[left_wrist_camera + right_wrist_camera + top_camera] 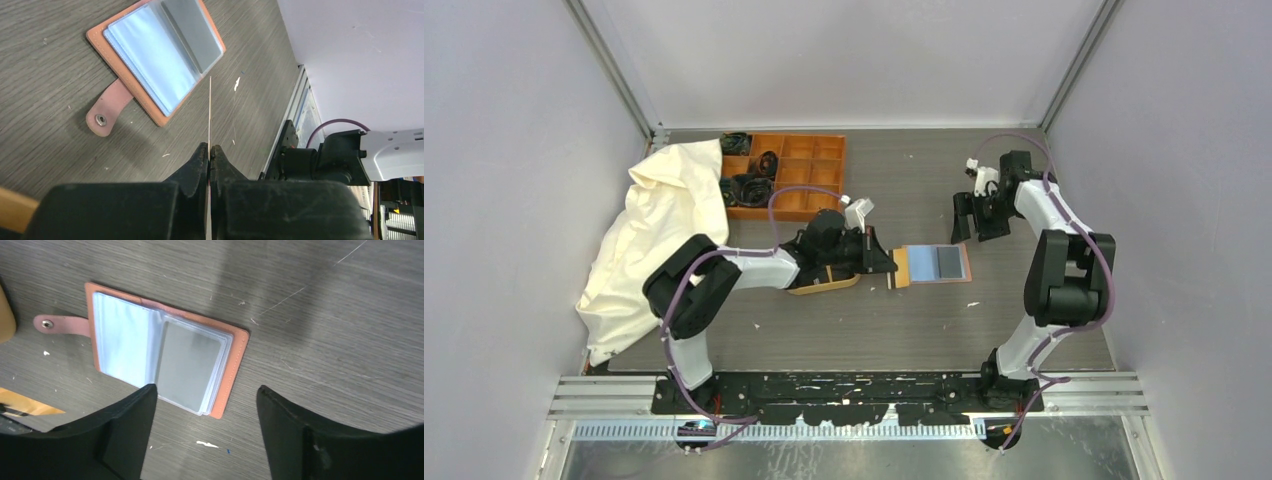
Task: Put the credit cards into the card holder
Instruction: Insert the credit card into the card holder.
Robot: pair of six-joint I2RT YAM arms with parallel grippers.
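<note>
I saw the left gripper [209, 150] clamped tight on a credit card [209, 107], which showed only as a thin edge in the left wrist view, its face unreadable. The card holder [165, 360] lay spread flat on the table [1024, 180], just right of that card. The right gripper [206, 392] hung with jaws wide and empty, just beyond the holder. A wooden tray [824, 286] sat mostly hidden under the left arm.

A fixed camera high behind the arm bases [686, 388] looks down over the whole tabletop [874, 330]. Each wrist camera sits close above the tabletop's middle; all three views share the open card holder [936, 264].
</note>
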